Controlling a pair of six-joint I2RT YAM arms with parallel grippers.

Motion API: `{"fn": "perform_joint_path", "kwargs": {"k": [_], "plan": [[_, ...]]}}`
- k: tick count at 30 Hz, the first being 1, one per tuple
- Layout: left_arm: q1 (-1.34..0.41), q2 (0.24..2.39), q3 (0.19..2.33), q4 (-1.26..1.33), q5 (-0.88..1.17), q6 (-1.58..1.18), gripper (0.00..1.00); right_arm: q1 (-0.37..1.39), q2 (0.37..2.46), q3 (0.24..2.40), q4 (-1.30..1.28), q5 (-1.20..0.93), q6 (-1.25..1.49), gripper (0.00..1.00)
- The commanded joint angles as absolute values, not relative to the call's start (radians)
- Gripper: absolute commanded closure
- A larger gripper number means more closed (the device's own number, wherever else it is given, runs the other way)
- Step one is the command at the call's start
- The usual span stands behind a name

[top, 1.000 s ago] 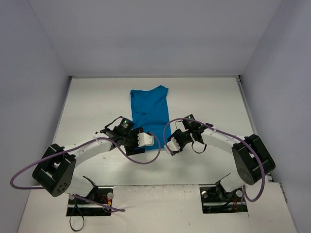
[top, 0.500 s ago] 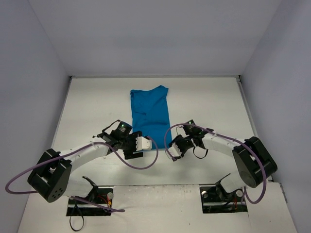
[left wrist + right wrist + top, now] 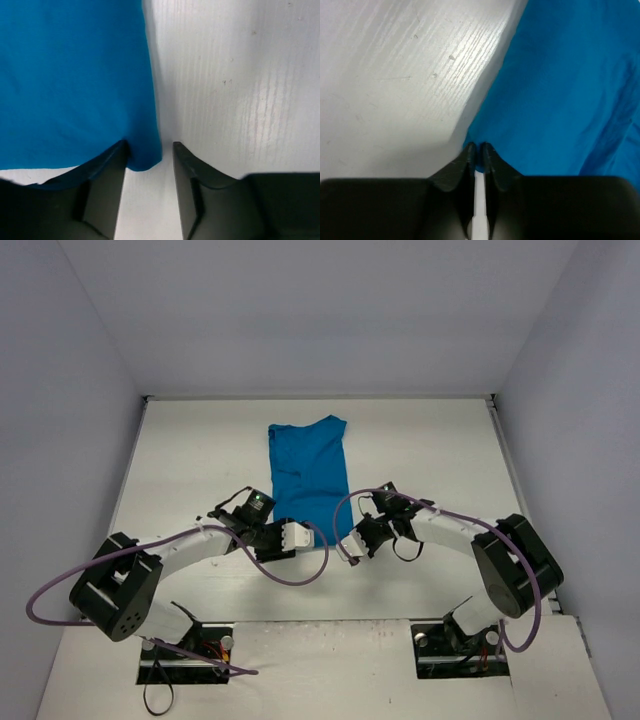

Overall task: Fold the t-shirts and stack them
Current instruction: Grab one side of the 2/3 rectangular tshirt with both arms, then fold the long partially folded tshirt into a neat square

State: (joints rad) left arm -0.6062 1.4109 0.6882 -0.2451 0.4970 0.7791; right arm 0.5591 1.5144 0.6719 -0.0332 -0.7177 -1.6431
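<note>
Teal t-shirt [image 3: 310, 475] lies flat; left pincer [image 3: 148, 159] apart at its corner, right pincer [image 3: 477, 150] clamped on it.

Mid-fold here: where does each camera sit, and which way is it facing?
Top external: above and behind the bases, looking down on the table; both arms show, left gripper and right gripper at the near hem of the t-shirt.
Left wrist: on the left wrist, looking past its own parted fingers at a hem corner.
Right wrist: on the right wrist, looking past closed fingers pinching the hem.
Shared: all three show t-shirt and table.
</note>
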Motion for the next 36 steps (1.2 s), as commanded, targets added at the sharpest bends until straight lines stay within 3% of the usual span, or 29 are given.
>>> {"fn": "perform_joint_path", "kwargs": {"k": [1,6,8,23,36], "plan": [[-0.583,1.419,0.743,-0.236,0.532,0.793,0.68,0.568,1.535,0.718,-0.023,-0.713,-1.654,0.99],[-0.546,1.419,0.750,-0.235,0.564,0.787,0.96,0.568,1.524,0.713,-0.023,-0.715,-1.638,1.00],[-0.538,1.409,0.747,-0.235,0.581,0.791,1.00,0.568,1.511,0.710,-0.023,-0.718,-1.627,1.00],[-0.543,1.105,0.698,-0.357,0.709,0.721,1.00,0.602,1.194,0.662,-0.055,-0.766,-1.363,1.00],[-0.560,0.862,0.775,-0.566,0.794,0.552,1.00,0.653,0.939,0.661,-0.124,-0.765,-1.138,1.00]]}}
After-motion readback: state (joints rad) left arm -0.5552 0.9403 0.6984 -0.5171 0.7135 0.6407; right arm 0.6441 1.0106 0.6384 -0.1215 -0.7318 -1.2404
